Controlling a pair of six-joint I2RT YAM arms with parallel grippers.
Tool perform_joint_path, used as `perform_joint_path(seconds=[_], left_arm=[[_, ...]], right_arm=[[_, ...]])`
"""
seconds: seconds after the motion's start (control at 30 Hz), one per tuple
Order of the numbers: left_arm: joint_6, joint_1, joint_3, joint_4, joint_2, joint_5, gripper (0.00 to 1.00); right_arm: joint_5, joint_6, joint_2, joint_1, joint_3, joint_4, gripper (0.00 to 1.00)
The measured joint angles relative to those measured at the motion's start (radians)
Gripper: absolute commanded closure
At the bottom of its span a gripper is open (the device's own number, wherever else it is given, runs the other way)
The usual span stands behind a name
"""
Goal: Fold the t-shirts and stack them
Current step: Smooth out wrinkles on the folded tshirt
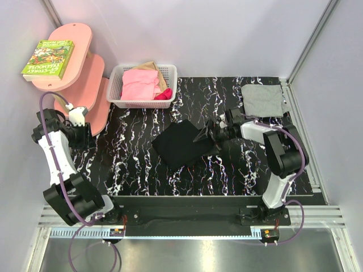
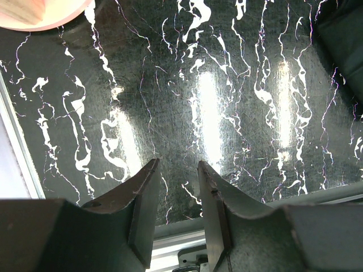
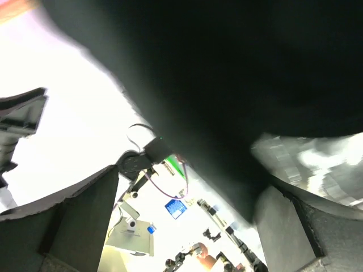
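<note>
Reaching left, right claw [image 1: 202, 135] at t-shirt [image 1: 179, 146]

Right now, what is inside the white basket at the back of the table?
In the white basket lie folded pink cloth, a tan piece behind it and a small red piece at the right. Whatever is under them is covered.

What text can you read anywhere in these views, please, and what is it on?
"STOREY TREEHOUSE": cover of the book on the pink shelf; the characters before it are too blurred.
Book cover: other lettering too small to read.
Right wrist view, blue sign: unreadable.
</note>
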Motion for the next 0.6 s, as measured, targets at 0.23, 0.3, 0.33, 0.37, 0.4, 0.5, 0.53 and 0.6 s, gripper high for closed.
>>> perform_joint_path(seconds=[0.23, 0.3, 0.33, 0.37, 0.4, 0.5, 0.53, 0.6], left_arm=[[0.001, 0.0, 0.0, 0.0, 0.0, 0.0, 0.62], [0.001, 0.0, 0.0, 0.0, 0.0, 0.0, 0.62], [0.001, 0.0, 0.0, 0.0, 0.0, 0.0, 0.62], [0.001, 0.0, 0.0, 0.0, 0.0, 0.0, 0.62], [0.001, 0.0, 0.0, -0.001, 0.0, 0.0, 0.62], [0.003, 0.0, -0.001, -0.003, -0.002, 0.0, 0.62], [0.004, 0.0, -0.002, -0.003, -0.003, -0.001, 0.62], [0.008, 0.0, -0.005, -0.003, -0.008, -0.001, 0.62]], right_arm=[[0.007, 0.03, -0.145, 0.1, 0.282, -0.089, 0.0], [0.004, 0.038, -0.155, 0.161, 0.377, -0.082, 0.0], [0.001, 0.041, -0.154, 0.19, 0.413, -0.074, 0.0], [-0.004, 0.044, -0.145, 0.216, 0.438, -0.071, 0.0], [-0.006, 0.047, -0.133, 0.238, 0.457, -0.069, 0.0], [-0.008, 0.056, -0.065, 0.272, 0.476, -0.071, 0.0], [-0.007, 0.058, -0.042, 0.275, 0.476, -0.074, 0.0], [-0.005, 0.064, 0.026, 0.276, 0.477, -0.074, 0.0]])
